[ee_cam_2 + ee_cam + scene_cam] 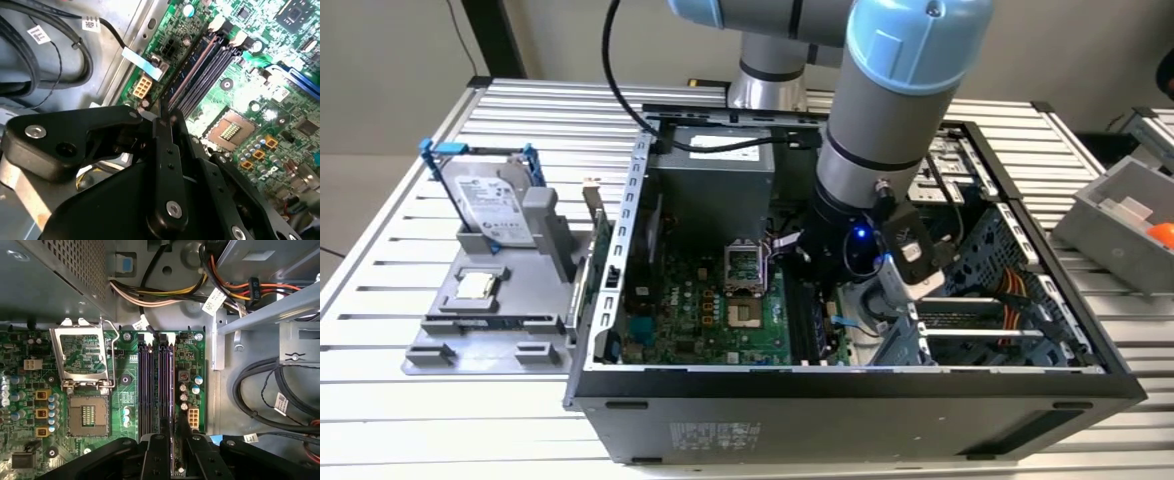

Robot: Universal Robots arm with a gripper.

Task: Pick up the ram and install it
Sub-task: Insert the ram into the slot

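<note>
Gripper (170, 452) fingers are pressed onto the ram (172, 432), a thin stick seen edge-on, standing upright in one of the black memory slots (156, 380) on the motherboard (125, 405). Pickup looks done; seating appears finished, judging by the stick reaching down into its slot, inside the computer case (854, 385).

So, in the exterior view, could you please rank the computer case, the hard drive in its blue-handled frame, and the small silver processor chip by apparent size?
1. Computer case, by far the largest.
2. Hard drive, standing on the grey holder.
3. Processor chip, smallest, lying on that same holder.
</note>
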